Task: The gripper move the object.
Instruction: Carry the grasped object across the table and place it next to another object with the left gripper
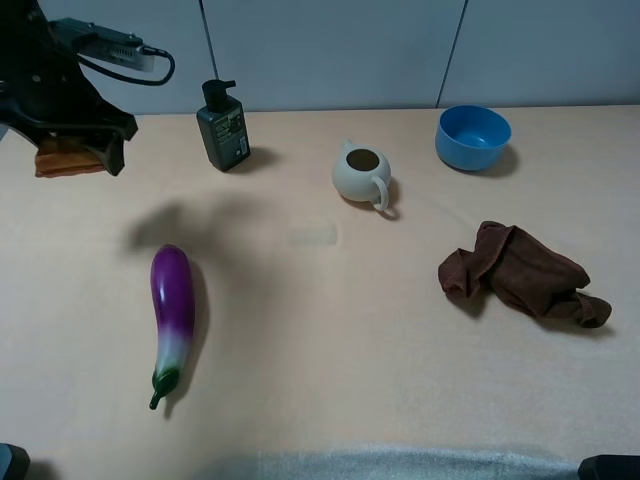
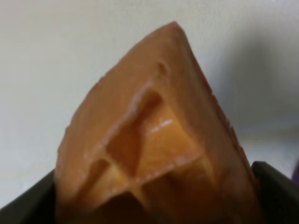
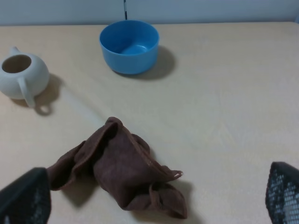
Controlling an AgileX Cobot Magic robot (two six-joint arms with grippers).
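**Waffle wedge pinched in the left tool, mid-carry at the far corner**

From where I am standing, the left tool is hanging over the far left corner of the counter, and it is pinching the waffle wedge between its black jaws. In the left wrist view the wedge is filling nearly the whole frame, its square pockets facing the camera and a dark jaw showing at each side of it. A soft shadow is lying on the counter between the arm and the eggplant, so I am judging that the wedge is being held up in the air, not resting on the surface.

The right tool is idling with its jaws spread wide and nothing between them, looking out over the brown cloth, with the blue bowl and the teapot beyond.

To my eye the grasp is done and the transport step is in hand. The task names no target, so I cannot tell where the wedge is going. The next move is calling for a steady carry that is clearing the soap bottle nearby, then a gentle lowering onto bare counter before the jaws part.
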